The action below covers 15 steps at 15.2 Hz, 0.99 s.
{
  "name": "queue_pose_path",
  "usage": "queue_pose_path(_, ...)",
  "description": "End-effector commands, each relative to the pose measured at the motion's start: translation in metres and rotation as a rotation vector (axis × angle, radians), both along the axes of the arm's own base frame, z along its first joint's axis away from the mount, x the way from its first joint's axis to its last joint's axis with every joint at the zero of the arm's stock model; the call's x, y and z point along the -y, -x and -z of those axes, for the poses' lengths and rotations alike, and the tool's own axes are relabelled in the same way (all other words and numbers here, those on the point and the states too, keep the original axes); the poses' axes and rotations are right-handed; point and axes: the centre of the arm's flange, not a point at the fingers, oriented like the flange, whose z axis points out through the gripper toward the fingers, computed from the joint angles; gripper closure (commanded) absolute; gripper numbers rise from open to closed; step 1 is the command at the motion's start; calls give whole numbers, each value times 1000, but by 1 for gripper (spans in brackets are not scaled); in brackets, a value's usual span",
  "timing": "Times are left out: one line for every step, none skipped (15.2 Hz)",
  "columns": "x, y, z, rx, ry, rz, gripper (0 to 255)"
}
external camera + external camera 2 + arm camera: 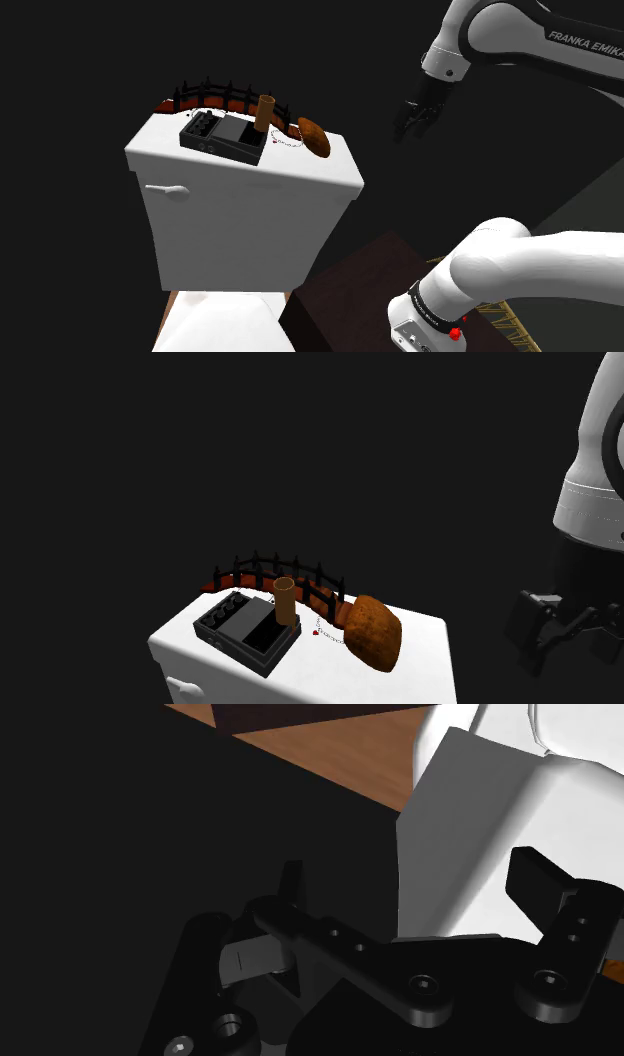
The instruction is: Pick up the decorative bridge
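Bridge point(222, 100), arched, with a red-brown deck and black railings, lies along the far edge of the lid of a white tank point(240, 215). In front of it on the lid stand a black box point(225, 137) and an upright brown cylinder point(264, 112). A brown oval lump point(314, 137) lies at the bridge's end, on the shoulder view's right.

Gripper point(410, 124) hangs in the air off the tank's side, to the shoulder view's right, at about lid height and well apart from the bridge; the lump lies between the two.

Second exterior view: bridge point(280, 574) behind box point(245, 632), cylinder point(284, 600) and lump point(373, 633); gripper point(556, 637) low at the right, clear of the tank point(425, 652).

Wrist view: the gripper point(410, 876) has its fingers point(535, 884) standing wide apart, with nothing between them and nothing touched.
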Motion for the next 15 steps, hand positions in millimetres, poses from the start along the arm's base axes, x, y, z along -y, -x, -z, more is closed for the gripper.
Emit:
queue_pose_path(0,0,0,0,0,0,0)
queue_pose_path(-3,-11,1,4,-9,-31,0)
queue_pose_path(-7,-23,3,8,-17,-61,0)
queue_pose_path(-11,-34,4,13,-26,-92,0)
queue_pose_path(-15,-45,5,17,-35,-122,0)
queue_pose_path(-20,-55,7,21,-43,-153,0)
queue_pose_path(-25,-66,8,25,-52,-184,0)
queue_pose_path(-31,-77,9,30,-61,-214,0)
queue_pose_path(-36,-87,10,34,-69,-245,0)
queue_pose_path(-42,-97,10,38,-78,-275,0)
queue_pose_path(-49,-107,11,42,-86,-306,0)
queue_pose_path(-55,-117,12,47,-95,-337,0)
queue_pose_path(-62,-127,12,51,-104,-367,0)
queue_pose_path(-70,-136,12,55,-112,-398,0)
queue_pose_path(-77,-145,13,59,-121,-428,0)
